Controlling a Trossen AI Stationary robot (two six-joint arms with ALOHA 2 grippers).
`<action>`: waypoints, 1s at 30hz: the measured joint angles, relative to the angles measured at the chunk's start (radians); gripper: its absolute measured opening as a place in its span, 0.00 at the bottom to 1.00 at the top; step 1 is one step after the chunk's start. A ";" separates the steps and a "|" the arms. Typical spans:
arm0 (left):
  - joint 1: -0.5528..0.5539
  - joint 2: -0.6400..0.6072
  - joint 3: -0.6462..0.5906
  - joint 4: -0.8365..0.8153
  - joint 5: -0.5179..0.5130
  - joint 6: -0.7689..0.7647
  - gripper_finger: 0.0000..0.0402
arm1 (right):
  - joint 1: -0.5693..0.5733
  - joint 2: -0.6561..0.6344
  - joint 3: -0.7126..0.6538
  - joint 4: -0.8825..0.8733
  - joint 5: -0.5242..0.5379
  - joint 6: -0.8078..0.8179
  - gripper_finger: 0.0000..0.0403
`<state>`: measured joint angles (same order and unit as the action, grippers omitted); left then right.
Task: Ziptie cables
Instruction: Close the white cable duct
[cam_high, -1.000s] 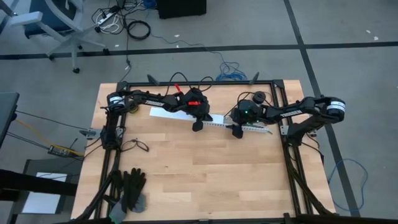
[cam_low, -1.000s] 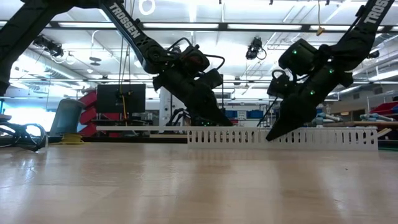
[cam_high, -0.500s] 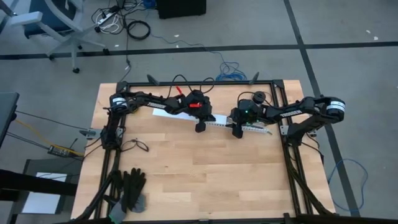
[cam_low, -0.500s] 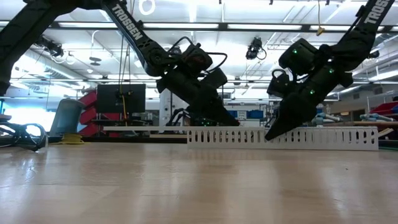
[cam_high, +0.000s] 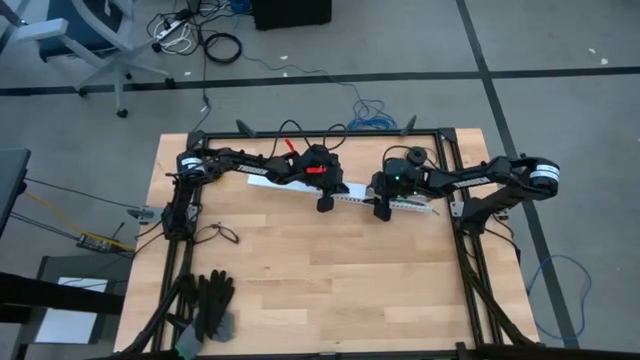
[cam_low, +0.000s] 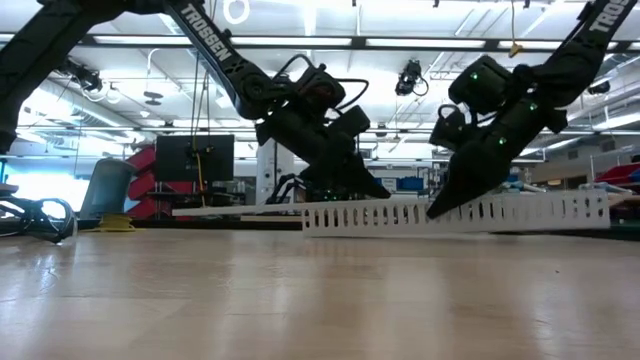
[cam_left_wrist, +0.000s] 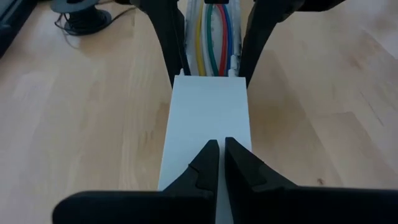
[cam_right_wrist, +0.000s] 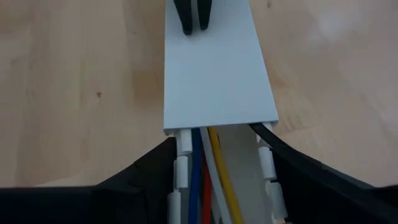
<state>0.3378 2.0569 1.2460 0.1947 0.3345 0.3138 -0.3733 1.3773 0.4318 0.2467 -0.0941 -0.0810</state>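
Cables (cam_right_wrist: 208, 168) are lying inside the white channel (cam_high: 400, 204) at the counter's (cam_high: 330, 280) far side, partly hidden under its lid (cam_left_wrist: 208, 115). Left gripper (cam_left_wrist: 217, 167) is pressing fully closed on the lid, while the right gripper (cam_high: 382, 211) is straddling the channel with fingers spread against its sides.

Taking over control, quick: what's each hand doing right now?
Left hand: closed, holding nothing, tips over the lid.
Right hand: gripping the channel across its sides.

A grey concrete floor (cam_high: 560, 90) crossed by dark seams surrounds the light wooden tabletop (cam_high: 330, 270). An office chair (cam_high: 80, 35) stands at the far left. Long ceiling lights (cam_low: 300, 42) brighten the workshop, where a dark monitor (cam_low: 193, 157) sits.
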 joint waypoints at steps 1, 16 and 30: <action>0.000 -0.001 0.001 0.000 0.000 0.000 0.00 | 0.000 -0.018 0.002 -0.017 0.000 -0.001 0.54; 0.001 -0.001 0.002 -0.030 -0.019 -0.004 0.00 | -0.009 -0.122 0.008 -0.232 0.021 0.021 0.76; 0.000 -0.002 0.001 -0.021 -0.030 -0.007 0.00 | -0.008 -0.121 0.007 -0.272 0.064 0.045 0.72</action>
<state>0.3374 2.0554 1.2472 0.1738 0.3046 0.3072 -0.3817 1.2564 0.4393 -0.0257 -0.0299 -0.0358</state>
